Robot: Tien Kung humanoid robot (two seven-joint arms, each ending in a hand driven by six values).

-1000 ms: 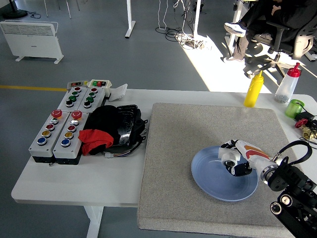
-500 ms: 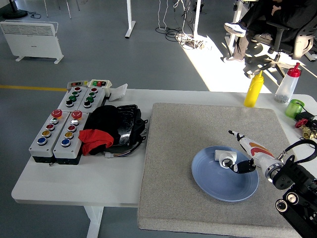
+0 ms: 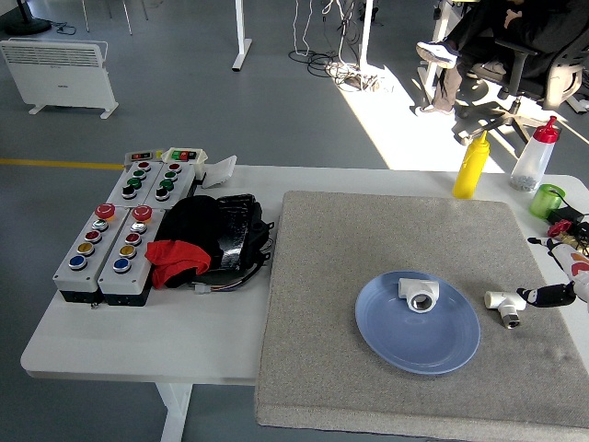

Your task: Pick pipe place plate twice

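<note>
A white pipe fitting lies on the blue plate, near the plate's upper middle. A second white pipe fitting rests on the grey mat, just right of the plate. My right hand is at the picture's right edge, fingers spread, its lower black fingertip close beside the second fitting. Nothing is held in it. The left arm does not show.
The grey mat covers the table's right half. A yellow squeeze bottle, a red-capped bottle and a green cup stand at the back right. Button boxes and a black and red bundle lie left.
My right hand let go of the fitting on the plate, opened and drew back to the right edge. A second fitting, hidden before, now shows on the mat.
</note>
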